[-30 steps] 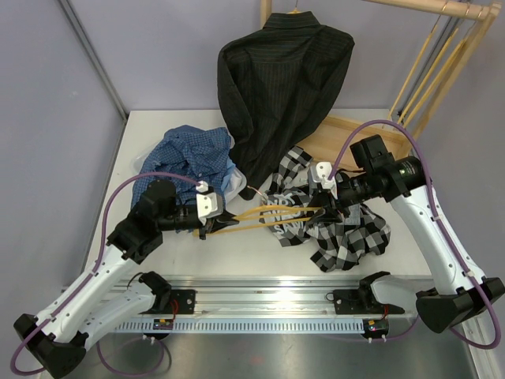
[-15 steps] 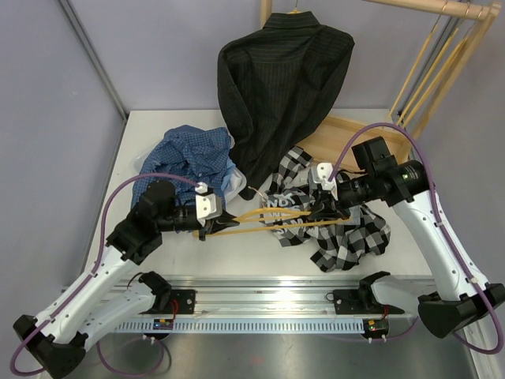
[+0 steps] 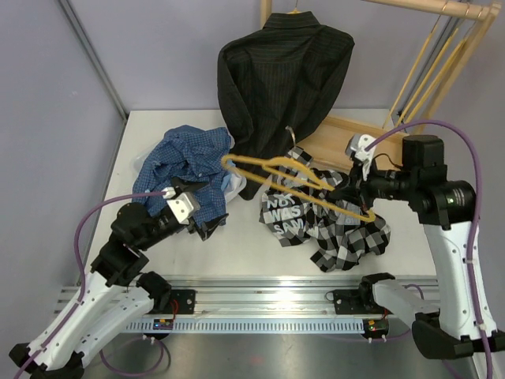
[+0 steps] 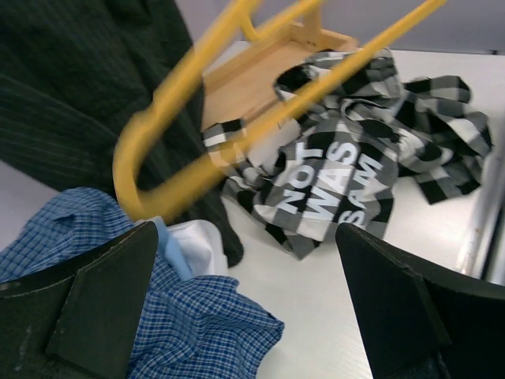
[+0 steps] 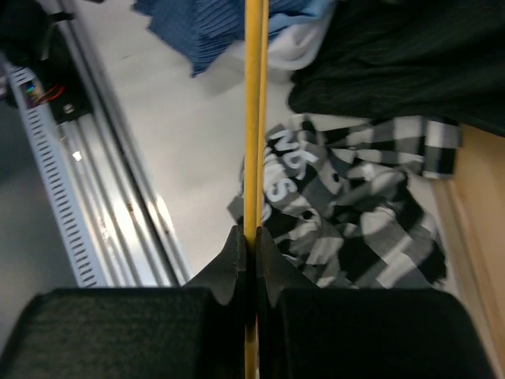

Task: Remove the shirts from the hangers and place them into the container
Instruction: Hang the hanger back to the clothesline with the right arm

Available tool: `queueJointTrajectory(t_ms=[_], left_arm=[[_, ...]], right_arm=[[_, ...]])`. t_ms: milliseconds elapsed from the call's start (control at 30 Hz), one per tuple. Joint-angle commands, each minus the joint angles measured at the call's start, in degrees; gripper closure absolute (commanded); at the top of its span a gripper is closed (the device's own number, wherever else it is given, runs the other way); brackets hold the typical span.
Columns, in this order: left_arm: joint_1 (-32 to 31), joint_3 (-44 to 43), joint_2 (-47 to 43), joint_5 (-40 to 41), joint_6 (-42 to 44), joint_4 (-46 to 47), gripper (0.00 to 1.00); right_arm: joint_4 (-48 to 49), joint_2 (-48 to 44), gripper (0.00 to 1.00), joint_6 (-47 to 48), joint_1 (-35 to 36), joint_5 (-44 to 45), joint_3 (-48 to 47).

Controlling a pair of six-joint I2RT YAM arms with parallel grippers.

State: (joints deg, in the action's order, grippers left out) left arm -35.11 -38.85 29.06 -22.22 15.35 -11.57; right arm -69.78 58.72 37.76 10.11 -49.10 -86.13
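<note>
1. Right gripper point(image 3: 353, 188), pressed together, pinches one end of the bare yellow hanger point(image 3: 292, 170) above the black-and-white check shirt point(image 3: 347, 233), which lies on the table point(image 3: 237, 245).
2. Gripped at one end, the hanger could twist or snag the hanging pinstriped shirt point(image 3: 284, 79).
3. Left gripper point(image 3: 207, 223) is spread and empty.
4. The basket point(image 3: 140, 163) barely shows under the dark blue check shirt point(image 3: 185, 158), so another shirt might spill out.

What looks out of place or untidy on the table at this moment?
The black-and-white check shirt lies crumpled on the table, beside the wooden rack base, rather than in a container. Above it, the right gripper holds a bare yellow hanger by one end, slanted in the air.
</note>
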Motion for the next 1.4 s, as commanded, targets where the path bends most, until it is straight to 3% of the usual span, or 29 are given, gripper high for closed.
queueJointTrajectory(t_ms=[0, 233, 467, 733, 1100, 1367], left_arm=[[0.2, 0.6, -1.0, 8.7, -0.2, 4.7, 0.01], [0.2, 0.4, -0.7, 8.3, -0.1, 4.4, 0.01], [0.2, 0.4, -0.3, 8.0, -0.2, 4.4, 0.01], [0.2, 0.4, -0.1, 8.3, 0.1, 4.0, 0.01], [0.2, 0.4, 0.0, 7.6, 0.0, 4.1, 0.01], [0.2, 0.4, -0.3, 7.3, 0.0, 4.1, 0.01]], right_arm=[[11.0, -2.5, 1.00, -13.2, -3.5, 7.0, -3.3], [19.5, -2.7, 1.00, -25.0, -6.4, 27.5, -8.1], [25.4, 3.6, 1.00, -33.3, -6.5, 34.9, -12.7], [30.7, 14.0, 1.00, -39.1, -6.5, 51.1, -21.4], [37.0, 23.7, 1.00, -38.9, -6.7, 55.9, -28.4], [35.4, 30.8, 1.00, -41.0, -7.6, 55.9, -35.3]])
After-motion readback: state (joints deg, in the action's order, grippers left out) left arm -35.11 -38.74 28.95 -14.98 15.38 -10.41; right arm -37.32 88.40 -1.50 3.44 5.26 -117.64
